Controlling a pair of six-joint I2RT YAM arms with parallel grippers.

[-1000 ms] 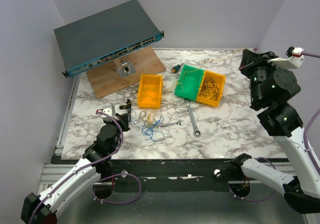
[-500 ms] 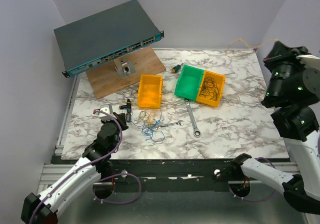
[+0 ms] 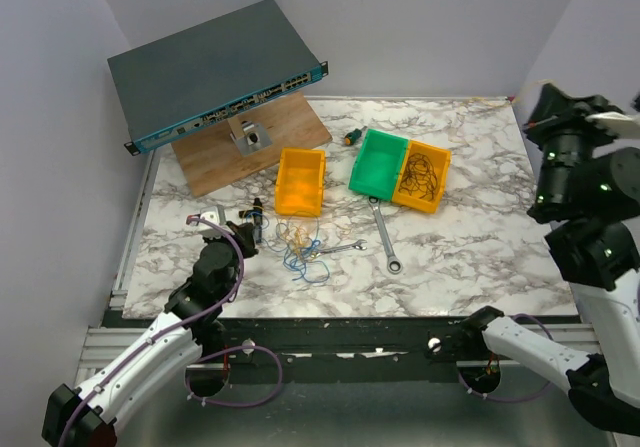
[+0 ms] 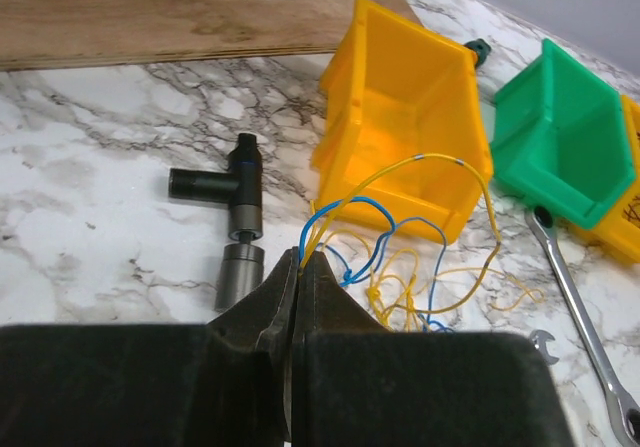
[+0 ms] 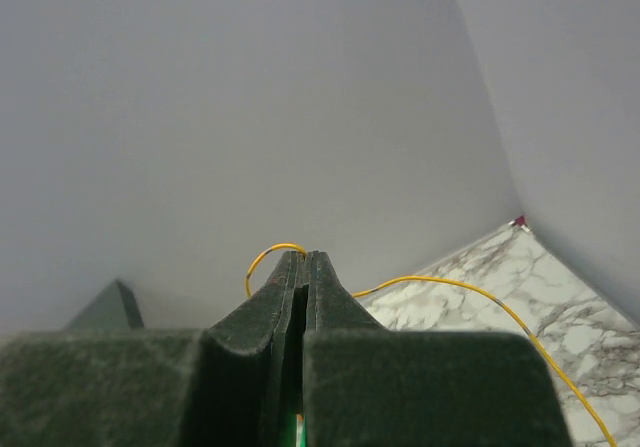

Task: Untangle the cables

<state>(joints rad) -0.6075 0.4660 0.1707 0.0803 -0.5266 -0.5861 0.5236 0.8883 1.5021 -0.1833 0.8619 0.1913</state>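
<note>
R gripper (image 5: 304,260) is clenched on one yellow wire (image 5: 430,279). The strand loops out at the tips and trails down over the marble table (image 3: 470,247) at the far right. Vs a sec ago, the R arm has swung out from over the far-right corner of the table to past its right edge, w/ the wire going along. Half a sec back I can see that strand stretched along the far edge in the top view; now it's too thin to trace there.

L gripper (image 4: 300,263) hasn't budged. It's clamped tight on blue + yellow strands out on loops some way from the tangle (image 3: 303,250), acting as my anchor. The bundle sits on the table just in front of the yellow bin (image 3: 301,181), w/ a small wrench (image 3: 343,248) touching its right side. Its shape looks about the same as before.

My read: one strand is prob. pulled clear of the knot, or nearly. Can't tell if its far end is hooked in the bundle. Blue + remaining yellow loops are tangled, so lots left to do.
</note>
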